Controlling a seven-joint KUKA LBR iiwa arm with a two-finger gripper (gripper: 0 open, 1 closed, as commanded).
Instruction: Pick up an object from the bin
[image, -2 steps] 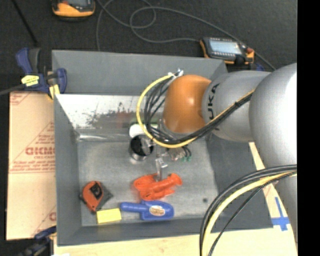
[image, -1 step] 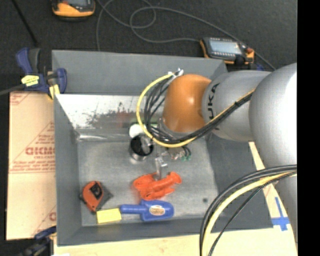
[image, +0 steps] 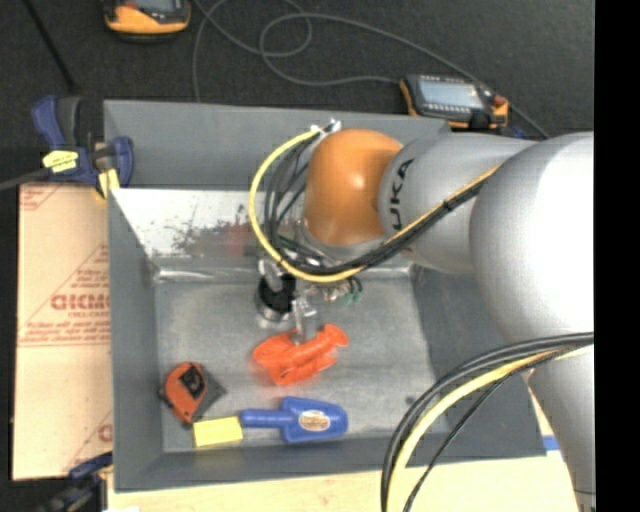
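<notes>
Single overhead view of the grey metal bin (image: 135, 300). The silver arm (image: 480, 220) lay across the bin's right side, hiding the floor and wall there. An orange dome cover (image: 345, 185) sat on the wrist, ringed by a looping yellow cable (image: 262, 190).

The end effector (image: 300, 322) hung low near the middle of the bin floor, under the wrist, which hid most of it. Only a dark cylindrical part and a pale metal tip showed below the cover. How far open it was: could not tell. Whether it had hold of anything: could not tell either.

Directly below that tip lay an orange plastic toy (image: 300, 356), lumpy and elongated, lying slantwise on the floor with its right end higher in view. Its exact kind was hard to make out (possibly a fish or shellfish shape). The tip overlapped the toy's upper edge. Touching or just above it: not readable from this angle.

Other contents, all well apart from the end effector, toward the near-left corner:
- a small orange-and-black tape measure (image: 188, 390), left of the toy
- a blue-handled tool (image: 300, 420) lying flat by the near wall, a light oval label on its handle
- a flat yellow block (image: 218, 432) at the tool's left end (joined or just touching: unclear)
</notes>
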